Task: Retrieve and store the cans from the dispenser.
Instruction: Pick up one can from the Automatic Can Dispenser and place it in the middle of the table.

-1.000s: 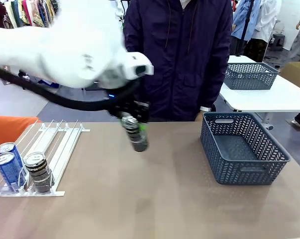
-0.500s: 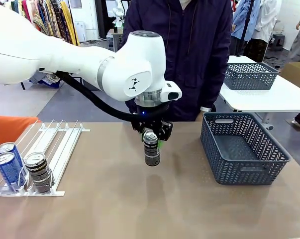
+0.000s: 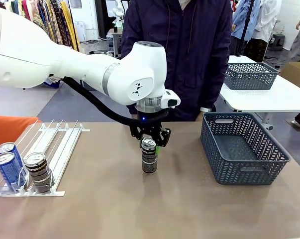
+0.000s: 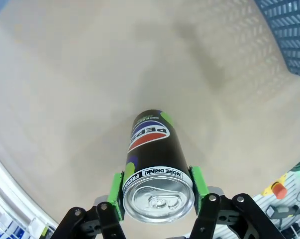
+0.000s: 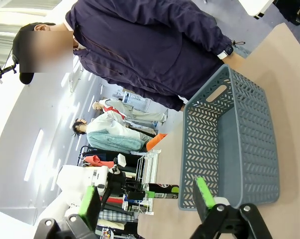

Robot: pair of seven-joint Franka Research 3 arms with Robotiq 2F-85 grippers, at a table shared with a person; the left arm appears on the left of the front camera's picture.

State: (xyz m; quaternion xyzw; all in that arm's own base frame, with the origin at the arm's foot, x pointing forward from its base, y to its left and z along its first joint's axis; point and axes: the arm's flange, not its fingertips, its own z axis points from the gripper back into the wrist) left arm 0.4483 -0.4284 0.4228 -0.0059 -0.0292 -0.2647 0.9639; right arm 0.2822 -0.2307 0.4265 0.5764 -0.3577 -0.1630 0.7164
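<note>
The right gripper (image 5: 147,199), nearest, stands wide apart with nothing between its fingers. At the lower left of the front view, the dispenser (image 3: 60,144) holds two blue cans (image 3: 8,169) and a black-and-grey can (image 3: 38,172) at its near end. Mid-frame, the left gripper (image 3: 150,141) points down, green pads (image 4: 118,194) clamped just below the rim of an upright black can (image 3: 149,159). The can's base touches the table (image 3: 140,209). A mesh basket (image 3: 239,174) sits at right. A person (image 3: 189,59) stands at the far edge.
</note>
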